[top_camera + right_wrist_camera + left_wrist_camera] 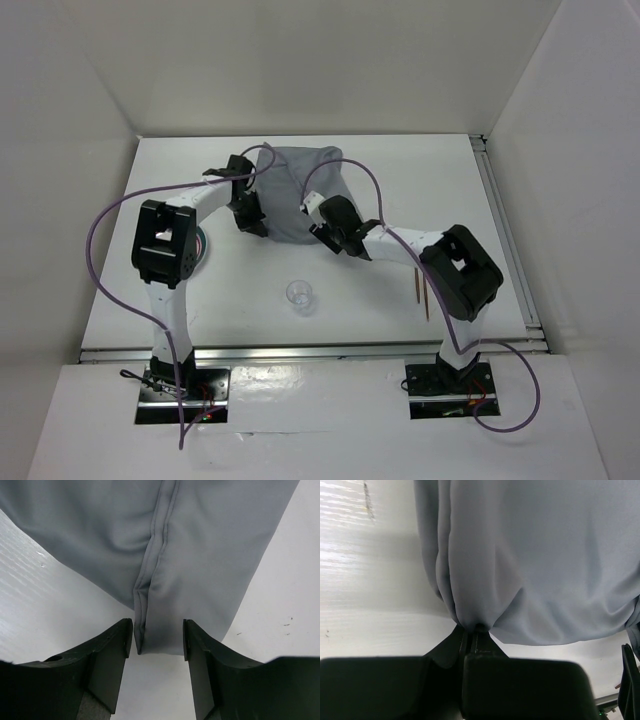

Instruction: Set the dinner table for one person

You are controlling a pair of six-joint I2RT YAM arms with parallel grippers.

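A grey cloth mat (295, 190) lies rumpled at the back middle of the white dinner table (400, 180). My left gripper (250, 215) is shut on the mat's near left edge; in the left wrist view the cloth (530, 560) bunches into the closed fingertips (474, 628). My right gripper (322, 232) is open at the mat's near right corner; in the right wrist view a folded corner of the mat (165, 620) lies between the two fingers (122, 640), which do not grip it.
A clear plastic cup (300, 296) stands near the front middle. A plate with a green rim (203, 245) is mostly hidden under the left arm. Thin copper-coloured utensils (423, 296) lie by the right arm. A metal rail (505, 235) runs along the right edge.
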